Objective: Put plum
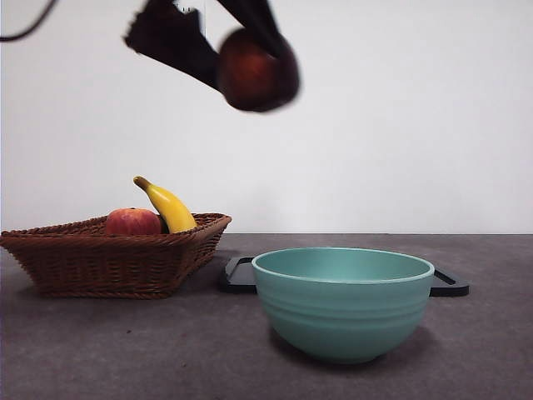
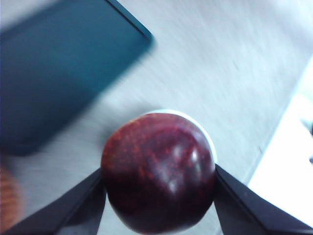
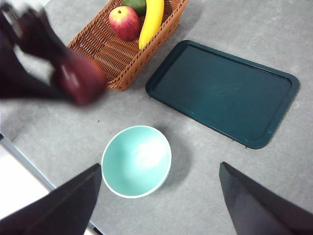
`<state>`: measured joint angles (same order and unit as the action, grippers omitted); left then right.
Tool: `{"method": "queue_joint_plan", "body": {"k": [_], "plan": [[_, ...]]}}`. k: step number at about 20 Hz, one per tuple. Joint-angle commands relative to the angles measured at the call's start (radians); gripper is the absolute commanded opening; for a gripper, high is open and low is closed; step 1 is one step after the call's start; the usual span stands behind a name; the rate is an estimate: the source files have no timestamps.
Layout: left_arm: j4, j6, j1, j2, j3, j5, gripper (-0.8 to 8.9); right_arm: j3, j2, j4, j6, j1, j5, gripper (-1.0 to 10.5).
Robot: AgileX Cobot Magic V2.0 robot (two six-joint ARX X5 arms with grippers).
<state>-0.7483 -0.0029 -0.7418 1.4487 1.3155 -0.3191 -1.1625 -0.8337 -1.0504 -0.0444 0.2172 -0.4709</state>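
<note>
The plum (image 1: 256, 71), dark maroon and glossy, hangs high above the table, between the basket and the bowl in the front view. My left gripper (image 2: 159, 174) is shut on the plum (image 2: 159, 166), one black jaw pressing each side. The right wrist view shows this arm and the plum (image 3: 80, 78) blurred, in the air beside the basket corner. My right gripper (image 3: 157, 169) is open and holds nothing, high above the teal bowl (image 3: 136, 161).
The teal bowl (image 1: 343, 302) stands at the table's front. Behind it lies a dark flat tray (image 3: 225, 93). A wicker basket (image 1: 108, 258) at the left holds a red-orange apple (image 1: 132, 222), a banana (image 1: 171, 207) and a green fruit (image 3: 137, 5).
</note>
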Motion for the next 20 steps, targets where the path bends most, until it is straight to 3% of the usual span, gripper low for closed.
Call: {"method": "queue_joint_plan", "body": {"k": [1,8,11,20], "plan": [[0.008,0.04,-0.047,0.067,0.019,-0.002,2.46,-0.021,-0.008,0.01,0.01,0.005,0.0,3.8],[0.053,0.085,-0.153,0.257,0.019,0.048,2.44,-0.021,-0.008,0.009,0.01,0.005,0.0,3.8],[0.072,0.109,-0.181,0.314,0.019,0.123,2.44,-0.021,-0.008,0.009,0.01,0.005,0.0,3.8],[0.13,0.145,-0.202,0.394,0.019,0.17,2.44,-0.021,-0.008,0.009,0.01,0.005,0.0,3.8]]}}
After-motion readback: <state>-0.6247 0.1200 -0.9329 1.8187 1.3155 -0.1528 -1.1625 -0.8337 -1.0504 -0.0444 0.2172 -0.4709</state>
